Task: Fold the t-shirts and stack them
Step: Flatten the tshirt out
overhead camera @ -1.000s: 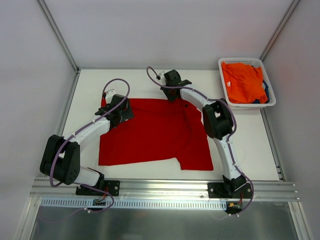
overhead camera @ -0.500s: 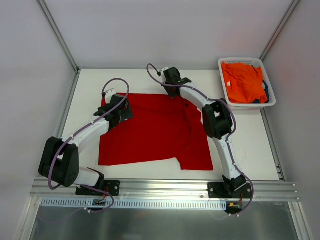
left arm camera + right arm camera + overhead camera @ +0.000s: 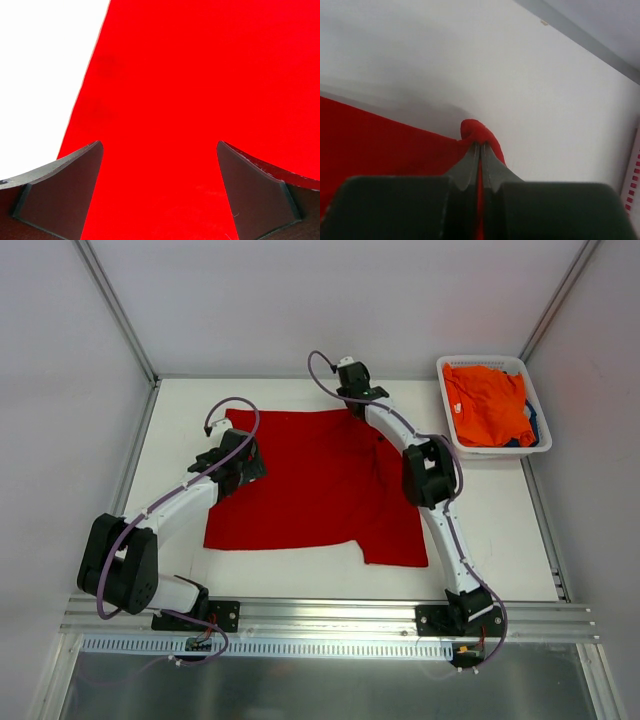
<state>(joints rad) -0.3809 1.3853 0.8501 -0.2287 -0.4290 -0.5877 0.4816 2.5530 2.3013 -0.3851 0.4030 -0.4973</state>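
One red t-shirt (image 3: 310, 480) lies on the white table (image 3: 500, 525).

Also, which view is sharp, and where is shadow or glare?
Top view: even light, sharp, red shirt shows creases. Left wrist view: red flat and saturated, table blown white. Right wrist view: grey shadow behind the pinched cloth, right gripper slightly soft.

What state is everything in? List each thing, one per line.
Red t-shirt: spread out on the table, unfolded, far edge pinched.
Orange t-shirt: crumpled in the basket.
Basket: upright, filled with cloth.
Left fingers: open, above the red cloth.
Right fingers: shut on the red t-shirt's edge.
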